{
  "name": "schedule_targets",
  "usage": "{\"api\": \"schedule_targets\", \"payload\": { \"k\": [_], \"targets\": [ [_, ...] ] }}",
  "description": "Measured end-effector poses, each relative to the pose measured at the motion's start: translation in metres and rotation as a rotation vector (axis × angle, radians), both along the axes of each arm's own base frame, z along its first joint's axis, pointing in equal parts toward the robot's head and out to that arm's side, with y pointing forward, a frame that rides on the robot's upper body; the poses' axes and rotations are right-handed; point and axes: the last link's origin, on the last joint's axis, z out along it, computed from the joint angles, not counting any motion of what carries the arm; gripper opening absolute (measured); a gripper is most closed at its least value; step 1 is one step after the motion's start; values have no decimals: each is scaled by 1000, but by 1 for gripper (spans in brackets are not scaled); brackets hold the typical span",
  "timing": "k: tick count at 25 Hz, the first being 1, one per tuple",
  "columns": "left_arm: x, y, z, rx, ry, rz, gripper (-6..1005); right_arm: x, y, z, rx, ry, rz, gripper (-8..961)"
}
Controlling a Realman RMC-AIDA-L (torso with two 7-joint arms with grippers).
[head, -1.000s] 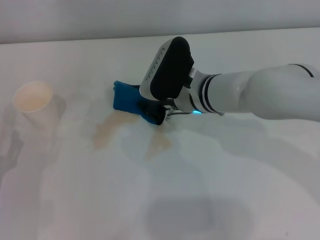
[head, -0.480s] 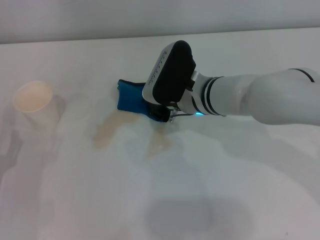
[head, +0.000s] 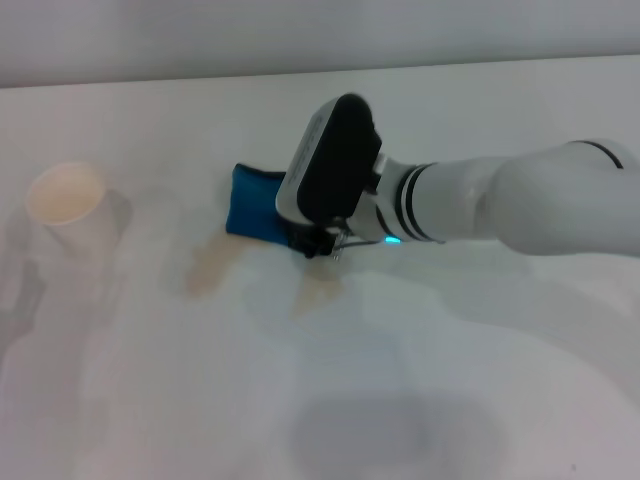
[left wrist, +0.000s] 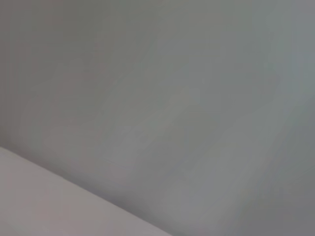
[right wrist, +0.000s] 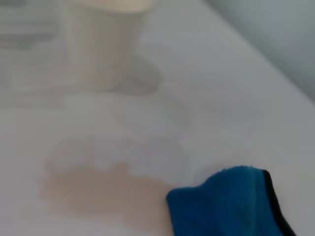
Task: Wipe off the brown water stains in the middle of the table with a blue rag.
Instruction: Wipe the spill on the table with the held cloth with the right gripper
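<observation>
— Item one?
— Blue rag (head: 252, 212), black-edged, flat on white tabletop (head: 450, 380), near centre, far edge of brown water stains (head: 212, 265); second tan patch just beside, nearer side.
— Holder?
— Right gripper (head: 318, 243), low over rag's right end; fingers hidden beneath black housing, seemingly pinching the cloth.
— Other entries?
— Cream paper cup (head: 68, 203), upright, well left of stains. Left gripper: out of sight.
</observation>
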Motion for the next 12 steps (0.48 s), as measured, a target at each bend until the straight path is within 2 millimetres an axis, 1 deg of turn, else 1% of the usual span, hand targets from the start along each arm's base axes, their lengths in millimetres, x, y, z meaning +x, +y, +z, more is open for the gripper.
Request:
{"api": "schedule_targets", "payload": {
  "k": [3, 5, 6, 12],
  "targets": [
    [1, 1, 0, -2, 0, -4, 887, -3, -9, -7, -39, -17, 29, 53],
    [1, 0, -1, -3, 0, -3, 887, -8, -17, -13, -80, -22, 52, 52],
    [0, -1, -1, -3, 0, 0, 887, -8, -17, -13, -80, -22, 52, 51],
    [-2, -3, 0, -1, -1, 7, 887, -20, -35, -24, -172, -26, 80, 49]
  ]
}}
